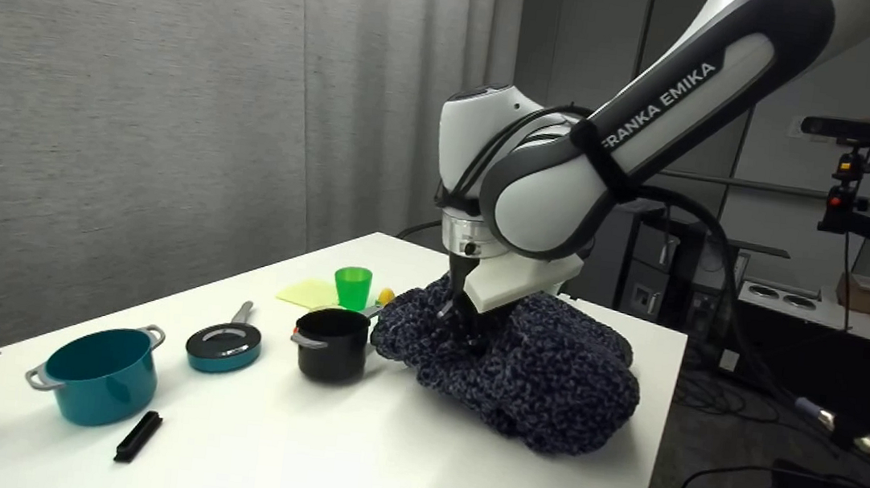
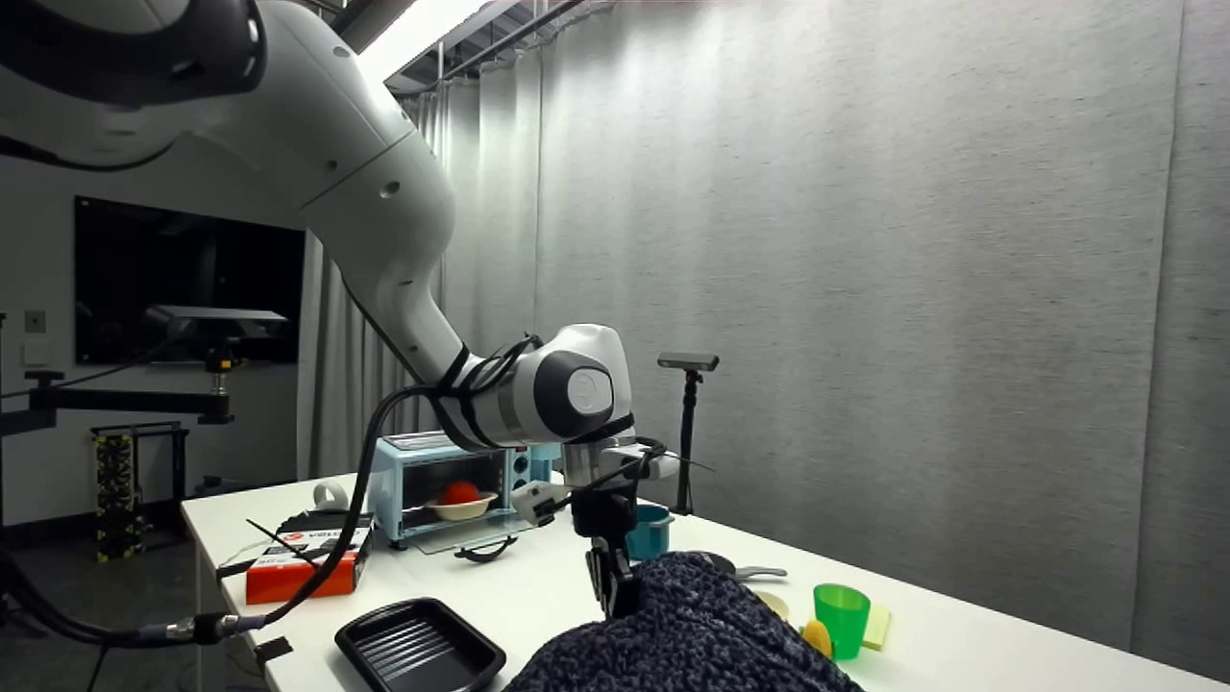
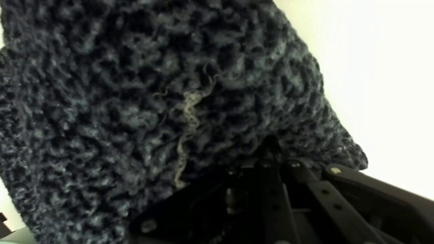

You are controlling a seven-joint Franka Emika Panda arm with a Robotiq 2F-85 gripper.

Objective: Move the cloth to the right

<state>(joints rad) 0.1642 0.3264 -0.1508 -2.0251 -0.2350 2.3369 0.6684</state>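
The cloth is a bulky dark navy knit flecked with white. It is heaped on the white table in an exterior view (image 1: 550, 377) and rises at the bottom edge in an exterior view (image 2: 692, 644). In the wrist view the cloth (image 3: 135, 101) fills most of the picture, with a pale thread on it. My gripper (image 1: 474, 333) points down into the top of the heap. It also shows against the cloth in an exterior view (image 2: 615, 596). In the wrist view my gripper (image 3: 269, 147) has its fingers together at the cloth; the tips are dark and partly hidden in the fabric.
A black pot (image 1: 333, 346) stands close beside the cloth. A green cup (image 1: 353, 288), teal pot (image 1: 105, 379), lidded pan (image 1: 224, 347) and black clip (image 1: 138, 437) are on the table (image 1: 283, 454). A black tray (image 2: 420, 646), red box (image 2: 307, 562) and toaster oven (image 2: 394, 490) also stand there.
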